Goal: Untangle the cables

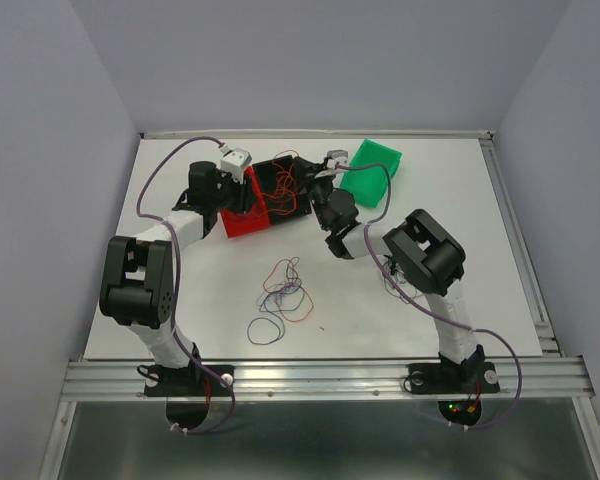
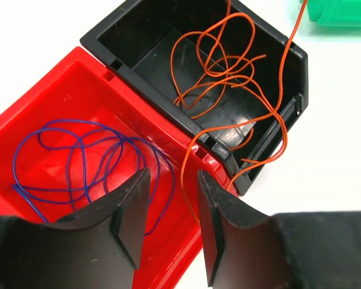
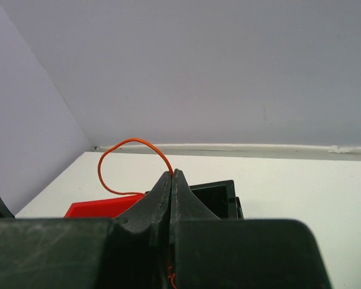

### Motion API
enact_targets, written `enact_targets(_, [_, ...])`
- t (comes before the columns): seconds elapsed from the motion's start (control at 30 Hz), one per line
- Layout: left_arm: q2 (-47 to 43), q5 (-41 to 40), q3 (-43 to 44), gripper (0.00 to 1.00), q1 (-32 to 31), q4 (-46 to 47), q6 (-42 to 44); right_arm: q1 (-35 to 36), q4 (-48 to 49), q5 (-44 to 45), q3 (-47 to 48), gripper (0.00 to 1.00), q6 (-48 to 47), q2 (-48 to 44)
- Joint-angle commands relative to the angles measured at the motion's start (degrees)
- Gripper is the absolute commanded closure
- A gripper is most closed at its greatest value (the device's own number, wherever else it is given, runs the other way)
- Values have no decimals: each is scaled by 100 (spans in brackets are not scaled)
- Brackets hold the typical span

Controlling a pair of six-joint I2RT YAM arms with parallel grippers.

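Strands of thin orange wire (image 2: 222, 66) are coiling in loose loops inside one open-topped black plastic bin (image 2: 144, 36), and part of the bunch is spilling over that bin's rim toward the corner of the neighbouring bin. One orange strand is running up into the right gripper (image 3: 172, 174), whose two fingers are pressing together on it with no gap between them. From the fingertips the strand is arching upward and then dropping toward the bins. Thin blue wire (image 2: 78, 162) is lying in a few wide loops on the floor of one red plastic bin (image 2: 60, 84), which is sitting wall to wall against the black one. A third group, a loose tangle (image 1: 285, 290) of blue, purple, red and dark strands, is resting on the white table (image 1: 480, 200) between the two arms, well apart from the bins. One blue ring-shaped loop is lying just beside its near edge; the strands are too fine to count. The left gripper (image 2: 172, 177) is hovering over the near edge of the red bin with its two fingers standing apart and nothing clamped between them. One green plastic bin (image 1: 372, 170) is sitting near the black bin, toward the far right of the table. That is making three bins, four groups of wire and two grippers in all.
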Motion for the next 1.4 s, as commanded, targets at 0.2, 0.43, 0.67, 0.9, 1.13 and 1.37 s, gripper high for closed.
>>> enact_targets(0.2, [-60, 291, 305, 54, 18, -437, 158, -28, 770, 90, 265, 99, 11, 111])
enact_targets(0.43, [-42, 441, 437, 100, 18, -508, 175, -28, 761, -68, 187, 99, 46, 137])
enact_targets(0.67, [-34, 555, 850, 100, -96, -455, -36, -19, 182, -165, 300, 99, 116, 269])
enact_targets(0.9, [361, -60, 1430, 100, -544, -499, -35, -10, -662, -112, 678, 99, 257, 515])
enact_targets(1.13, [1090, -473, 2448, 100, -588, -736, -220, 121, -1680, -51, 977, 100, 126, 638])
enact_targets(1.37, [1759, -1176, 3311, 100, -790, -1096, -150, 297, -2701, 292, 1565, 99, -130, 849])
